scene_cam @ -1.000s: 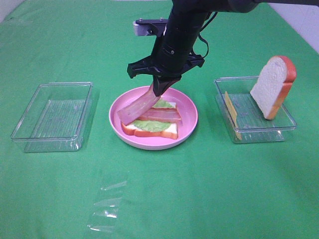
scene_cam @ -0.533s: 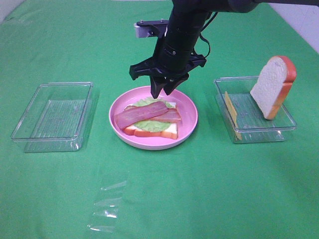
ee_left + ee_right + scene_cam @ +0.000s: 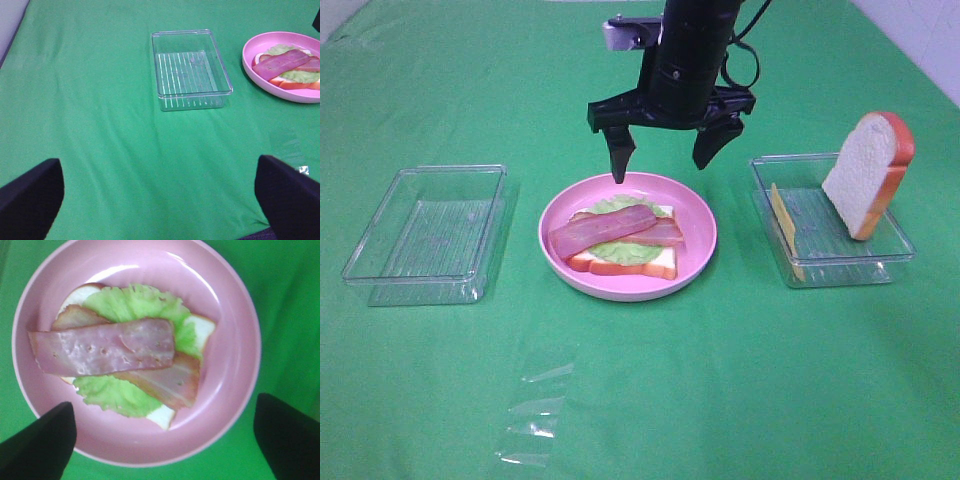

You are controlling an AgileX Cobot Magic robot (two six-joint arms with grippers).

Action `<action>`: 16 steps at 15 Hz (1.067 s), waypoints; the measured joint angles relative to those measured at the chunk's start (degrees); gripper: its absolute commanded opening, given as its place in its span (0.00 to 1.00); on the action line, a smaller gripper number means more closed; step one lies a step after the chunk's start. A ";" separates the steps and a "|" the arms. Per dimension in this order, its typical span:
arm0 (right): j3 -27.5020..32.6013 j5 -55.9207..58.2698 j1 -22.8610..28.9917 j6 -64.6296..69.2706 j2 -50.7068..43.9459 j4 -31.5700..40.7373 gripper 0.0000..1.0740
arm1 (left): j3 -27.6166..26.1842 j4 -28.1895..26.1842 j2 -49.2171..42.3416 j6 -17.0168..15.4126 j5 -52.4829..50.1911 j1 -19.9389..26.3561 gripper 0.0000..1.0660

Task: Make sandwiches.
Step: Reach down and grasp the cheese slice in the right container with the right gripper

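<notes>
On the pink plate (image 3: pixel 700 250) lies a bread slice (image 3: pixel 655 264) topped with a lettuce leaf (image 3: pixel 620 250) and two bacon strips (image 3: pixel 605 229). The same stack fills the right wrist view: lettuce (image 3: pixel 135 302), bacon (image 3: pixel 102 352), plate (image 3: pixel 235 360). My right gripper (image 3: pixel 663 150) hangs open just above the plate's far rim, holding nothing. A second bread slice (image 3: pixel 868 170) leans upright in the right tray (image 3: pixel 820 270), beside a yellow cheese slice (image 3: pixel 782 222). My left gripper (image 3: pixel 157 200) stands open over bare cloth, far from the plate (image 3: pixel 255 67).
An empty clear tray (image 3: pixel 425 235) sits left of the plate, also seen as the tray (image 3: pixel 190 70) in the left wrist view. A piece of clear film (image 3: pixel 535 415) lies on the green cloth near the front.
My right gripper let go of the bacon strip, which now lies across the lettuce. The jaws opened wide and the gripper rose a little.
</notes>
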 measured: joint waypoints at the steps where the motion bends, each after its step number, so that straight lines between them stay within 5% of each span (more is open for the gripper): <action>1: -1.60 2.64 0.00 1.09 -0.11 -1.32 0.86 | 0.00 0.00 0.00 0.00 0.00 0.00 0.89; 4: -3.55 3.72 0.00 3.55 -2.01 -3.27 0.86 | 0.00 0.00 0.00 0.00 0.00 0.00 0.89; 8: 4.98 3.72 -1.09 3.72 -9.57 -3.27 0.86 | 0.00 0.00 0.00 0.00 0.00 0.00 0.89; 12: 14.73 4.35 -8.54 3.61 -12.43 -2.92 0.83 | 0.00 0.00 0.00 0.00 0.00 0.00 0.89; 16: 14.78 4.47 -11.17 3.04 -12.32 -2.75 0.83 | 0.00 0.00 0.00 0.00 0.00 0.00 0.89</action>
